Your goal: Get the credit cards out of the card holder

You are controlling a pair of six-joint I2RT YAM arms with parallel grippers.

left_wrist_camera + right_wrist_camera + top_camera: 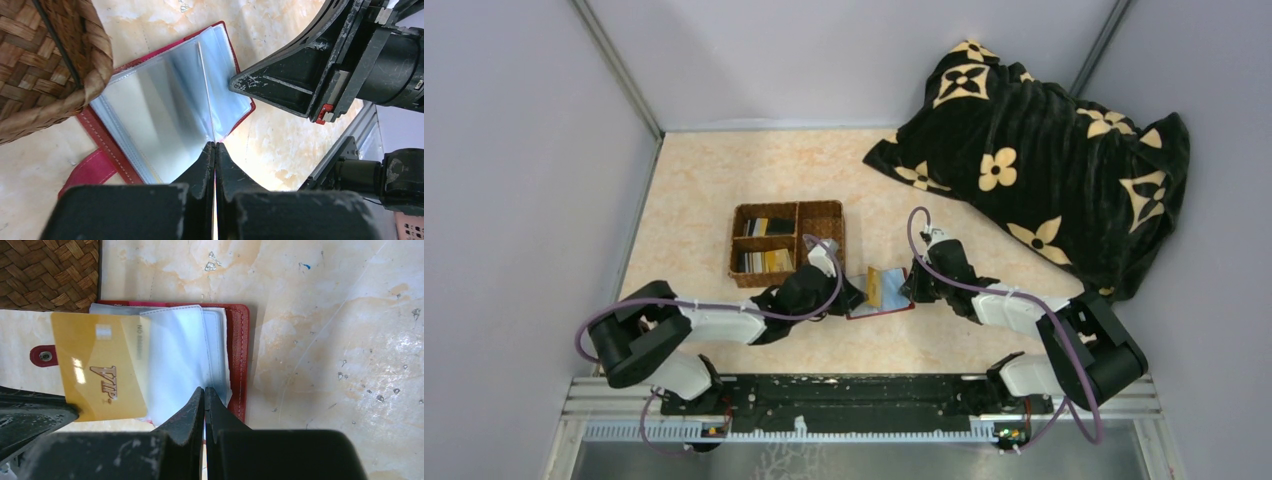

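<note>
The card holder lies open on the table between my two grippers. Its red cover is down and its clear pockets are fanned upward. Its red snap tab sticks out flat on the side toward my left arm. A gold card stands out of the pockets on that same side, with most of its face showing.

The wicker basket sits just beside the holder's far left corner; I cannot tell whether they touch. Other cards lie in its compartments. Open marbled table stretches to the holder's right and beyond its far edge. A black flowered blanket is heaped well apart in the far right corner, against the grey walls.

My left gripper is closed, with the gold card's thin edge running in between its fingertips, so I am pinching that card at one corner. My right gripper is closed too, tips together and down on the clear pockets near the cover's right-hand edge. I cannot tell whether a leaf is caught between them.

The gold card reads "VIP" in slanted letters. "NO" and a row of digits run along one side, too small to read.
</note>
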